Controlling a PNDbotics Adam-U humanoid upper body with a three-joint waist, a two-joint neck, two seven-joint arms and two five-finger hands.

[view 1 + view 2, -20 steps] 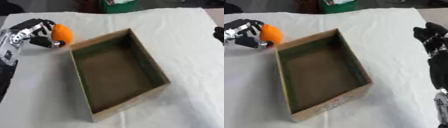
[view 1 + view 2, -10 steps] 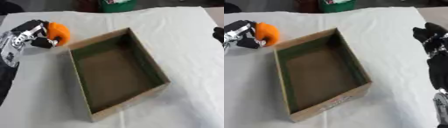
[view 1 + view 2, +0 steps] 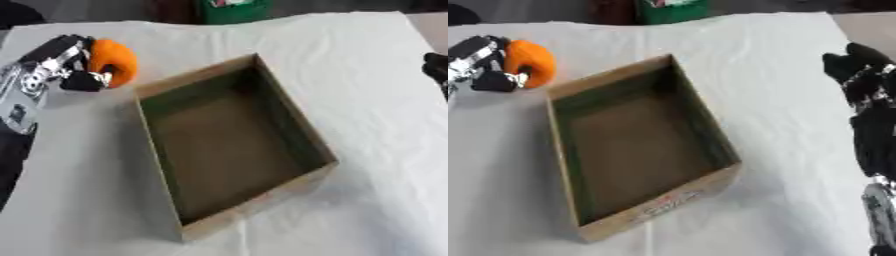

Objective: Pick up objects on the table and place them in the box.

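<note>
An orange round object [image 3: 116,61] is held at the upper left, just beyond the box's far left corner. My left hand [image 3: 61,65] is shut on it, fingers and thumb curled round its left side. The open cardboard box [image 3: 289,125] lies askew in the middle of the white cloth, with nothing visible inside. My right hand [image 3: 861,75] rests at the right edge with relaxed fingers pointing up, holding nothing.
A white cloth [image 3: 367,75] covers the table. A green container [image 3: 674,10] stands beyond the table's far edge. A dark shape [image 3: 17,12] shows at the top left corner.
My left hand has lifted the orange object up and a little away from the box. The right hand has stayed where it was.
</note>
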